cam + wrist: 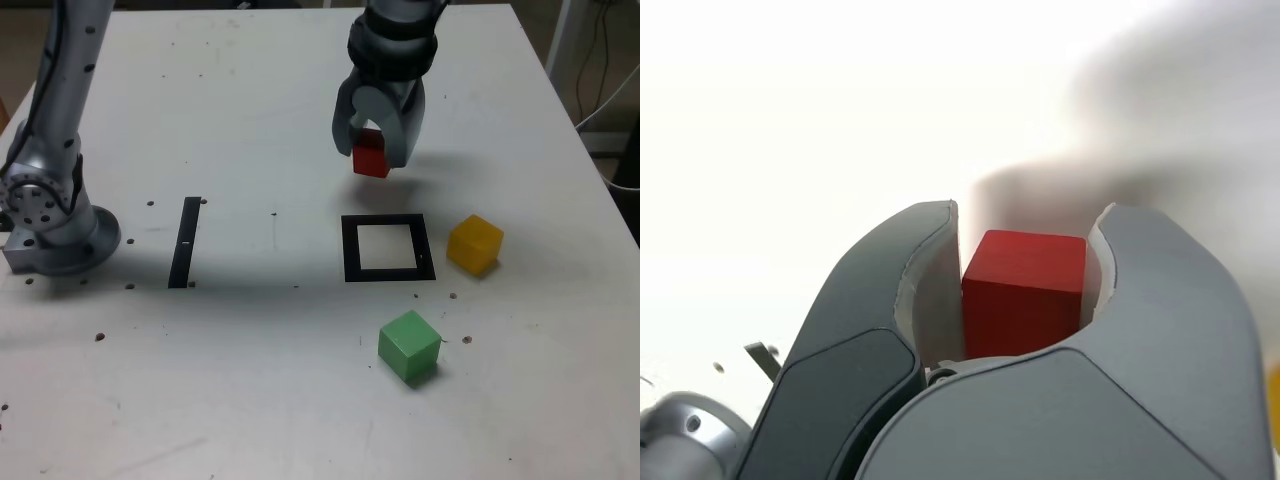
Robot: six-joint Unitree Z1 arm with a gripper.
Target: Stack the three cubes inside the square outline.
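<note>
My gripper [373,150] is shut on the red cube [371,155], holding it just above the table, behind the square outline [388,247] in the exterior view. In the wrist view the red cube [1023,290] sits squeezed between both grey fingers [870,330]. The yellow cube [474,244] rests on the table just to the exterior view's right of the outline. The green cube [409,345] lies in front of the outline, nearer the camera. The outline's white centre holds nothing.
A narrow black strip [186,241] lies on the white table [250,380] at the exterior view's left of the outline. The arm's base [50,225] stands at the far left edge. Cables hang past the table's right edge.
</note>
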